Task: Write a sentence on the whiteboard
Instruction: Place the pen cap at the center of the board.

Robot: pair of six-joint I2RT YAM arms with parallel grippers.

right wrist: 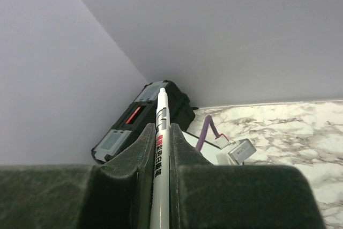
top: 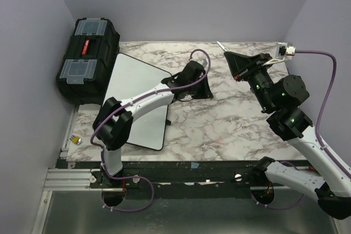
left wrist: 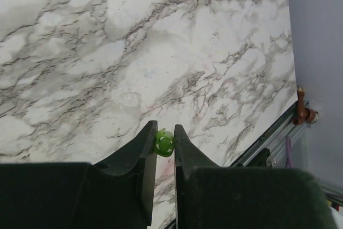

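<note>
Clamping the marker (right wrist: 160, 156) in the right gripper (right wrist: 162, 128), pinching a green piece (left wrist: 164, 143), perhaps the cap, in the left gripper (left wrist: 164, 127), leaving the board (top: 133, 76) lying flat beside the toolbox (top: 88, 53), unwritten, stiff, slick, likely sliding unless steadied at its rim.

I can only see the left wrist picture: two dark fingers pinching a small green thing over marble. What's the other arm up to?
Observer: The right tool is shut on a white marker, raised in the air.
Operator: Is there something to write on?
Observer: Yes, a whiteboard lies flat on the left side of the table.
Operator: Anything written yet?
Observer: From above its face looks blank; no green lines show.
</note>
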